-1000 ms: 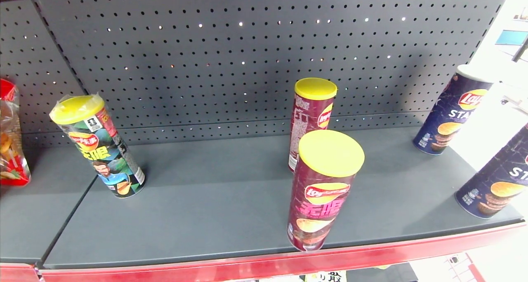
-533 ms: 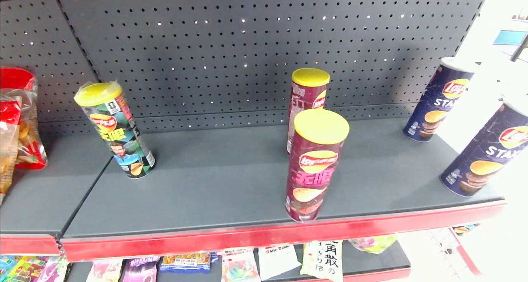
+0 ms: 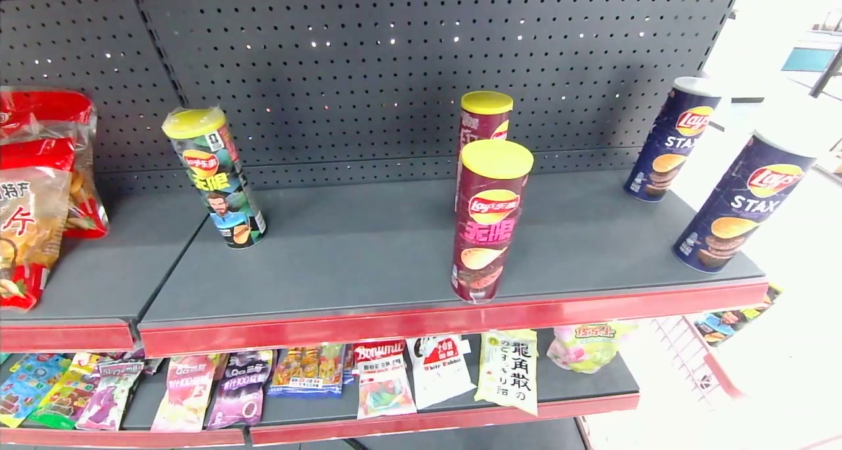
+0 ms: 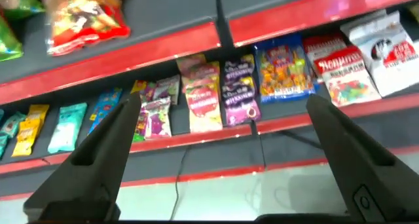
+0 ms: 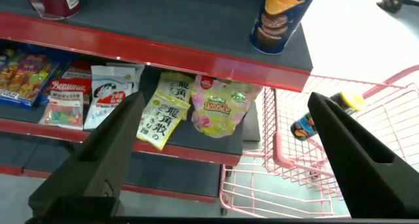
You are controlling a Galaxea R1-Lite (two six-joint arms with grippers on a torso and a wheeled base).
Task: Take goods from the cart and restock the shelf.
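Stock stands thin on the shelf (image 3: pixel 368 252) partway through a restocking run. Five chip cans are upright on its grey deck: a green can (image 3: pixel 217 177) toward the robot's left, a maroon can (image 3: pixel 490 223) at the very front edge, a second maroon can (image 3: pixel 483 114) just behind it near the pegboard (image 3: pixel 368 62), and two blue cans (image 3: pixel 740 203) toward the right end, the nearer one close to the front corner. At least one more can (image 5: pixel 311 122) lies in the pink wire cart (image 5: pixel 288 185), which sits off the shelf's right end and below deck level, so the job looks partly done with goods left to fetch. The left pincer (image 4: pixel 219 158), facing the packets (image 3: pixel 381 377) on the lower shelf (image 3: pixel 460 418), is spread wide and carries nothing; the right pincer (image 5: pixel 219 162) gapes just as empty, with the cart ahead of it. Broad bare deck lies between the green can and the maroon pair, and again between that pair and the blue cans, the likeliest room for new stock. The red lip (image 3: pixel 447 315) along the front, the maroon can perched beside it and the cart's wire rim look like the edges most apt to catch an arm.
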